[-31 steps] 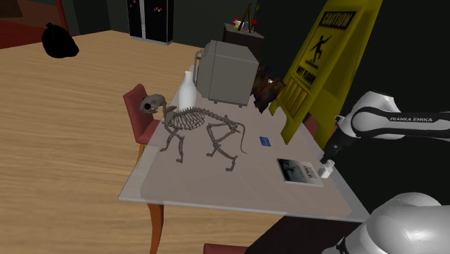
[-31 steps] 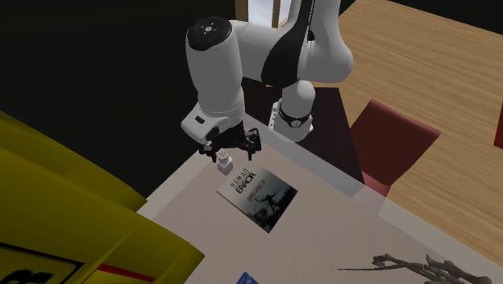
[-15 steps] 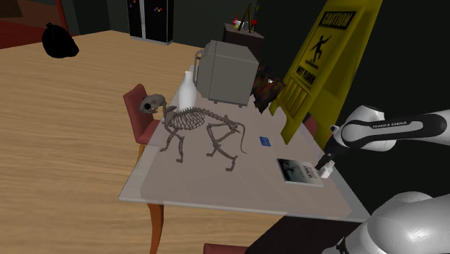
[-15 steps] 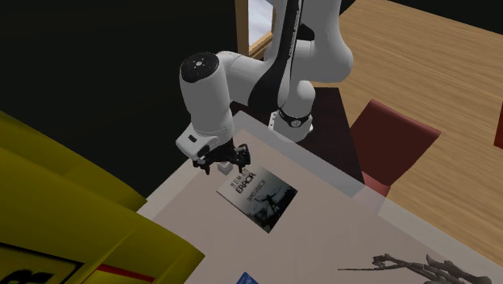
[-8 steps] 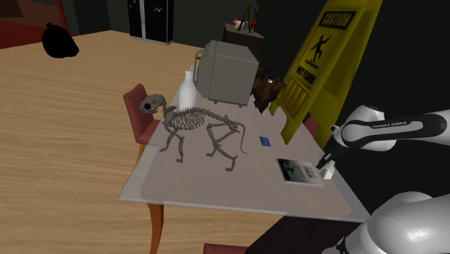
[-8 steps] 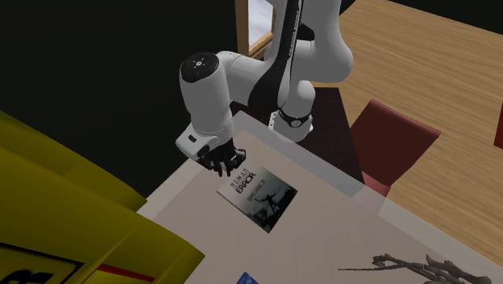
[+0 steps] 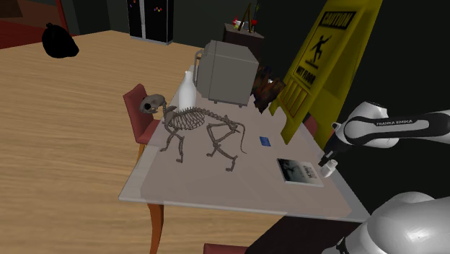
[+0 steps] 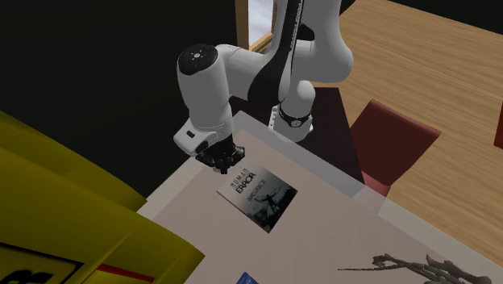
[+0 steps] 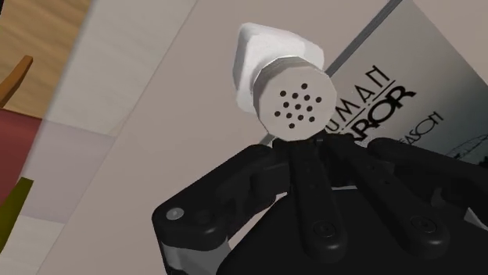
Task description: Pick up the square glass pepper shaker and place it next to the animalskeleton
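Clasping the one white pepper shaker (image 9: 291,94) between fingers drawn in narrow, the black gripper (image 9: 309,146) hangs over the corner of the table (image 7: 216,184) nearest the stand, just beside the single magazine (image 7: 299,171).

One animal skeleton (image 7: 195,126) stands on all fours mid-table, well apart from the shaker. One white bottle (image 7: 187,90) and one grey box (image 7: 227,72) stand behind it. One small blue card (image 7: 265,141) lies between the skeleton and the magazine. One yellow caution sign (image 7: 328,61) rises at the table's far side. Three chairs show in the shoulder view: one red chair (image 7: 137,108) behind the skull, a second chair (image 7: 223,249) cut off by the bottom edge and a third partly hidden behind the caution sign.

From the shoulder view the shaker is a pale speck under the gripper, and whether its base touches the tabletop cannot be told. In the wrist view its round, perforated cap faces the camera and covers most of the square body. The second exterior view crops the skeleton to a few bones at its bottom edge.

The white arm (image 8: 214,81) reaches out from the stand and folds at the elbow. The forearm drops steeply, and the wrist points the gripper down at the table's edge.
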`<state>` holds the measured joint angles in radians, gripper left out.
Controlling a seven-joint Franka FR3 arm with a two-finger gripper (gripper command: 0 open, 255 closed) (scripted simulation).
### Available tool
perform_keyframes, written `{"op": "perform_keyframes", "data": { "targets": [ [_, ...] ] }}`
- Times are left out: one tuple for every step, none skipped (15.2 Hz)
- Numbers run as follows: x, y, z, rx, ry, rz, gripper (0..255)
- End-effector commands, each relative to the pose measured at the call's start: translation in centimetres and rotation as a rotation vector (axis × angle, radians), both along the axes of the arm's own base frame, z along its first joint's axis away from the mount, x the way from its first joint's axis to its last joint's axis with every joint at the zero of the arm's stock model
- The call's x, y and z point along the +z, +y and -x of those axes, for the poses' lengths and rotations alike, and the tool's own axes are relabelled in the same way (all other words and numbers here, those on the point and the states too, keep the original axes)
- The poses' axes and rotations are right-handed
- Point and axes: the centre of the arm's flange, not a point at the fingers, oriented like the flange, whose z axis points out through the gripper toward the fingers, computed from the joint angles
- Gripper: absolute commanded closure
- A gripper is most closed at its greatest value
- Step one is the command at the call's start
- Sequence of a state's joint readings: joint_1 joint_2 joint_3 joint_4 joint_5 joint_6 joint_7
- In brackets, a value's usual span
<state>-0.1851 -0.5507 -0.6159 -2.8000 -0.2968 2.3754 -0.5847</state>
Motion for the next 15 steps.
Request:
{"op": "perform_keyframes", "data": {
  "targets": [
    [0.0, 0.0, 0.0, 0.000, 0.000, 0.000, 255],
    [0.0, 0.0, 0.0, 0.000, 0.000, 0.000, 0],
    [1.0, 0.0, 1.2, -0.027, -0.027, 0.016, 0],
    [2.0, 0.0, 2.3, -0.053, -0.054, 0.032, 0],
    [3.0, 0.1, 3.5, -0.080, -0.081, 0.048, 0],
    [3.9, 0.3, 4.8, -0.106, -0.108, 0.064, 0],
    [4.7, 0.5, 6.0, -0.133, -0.135, 0.080, 0],
    [5.4, 0.6, 6.9, -0.152, -0.155, 0.091, 0],
    [4.9, 0.6, 6.8, -0.152, -0.155, 0.091, 0],
    [4.4, 0.6, 6.6, -0.152, -0.155, 0.091, 0],
    [3.8, 0.5, 6.5, -0.152, -0.155, 0.091, 0],
    [3.3, 0.5, 6.4, -0.152, -0.155, 0.091, 0],
    [2.8, 0.4, 6.2, -0.152, -0.155, 0.091, 0],
    [2.3, 0.4, 6.1, -0.152, -0.155, 0.091, 0],
    [1.8, 0.3, 5.9, -0.152, -0.155, 0.091, 0]
  ]
}}
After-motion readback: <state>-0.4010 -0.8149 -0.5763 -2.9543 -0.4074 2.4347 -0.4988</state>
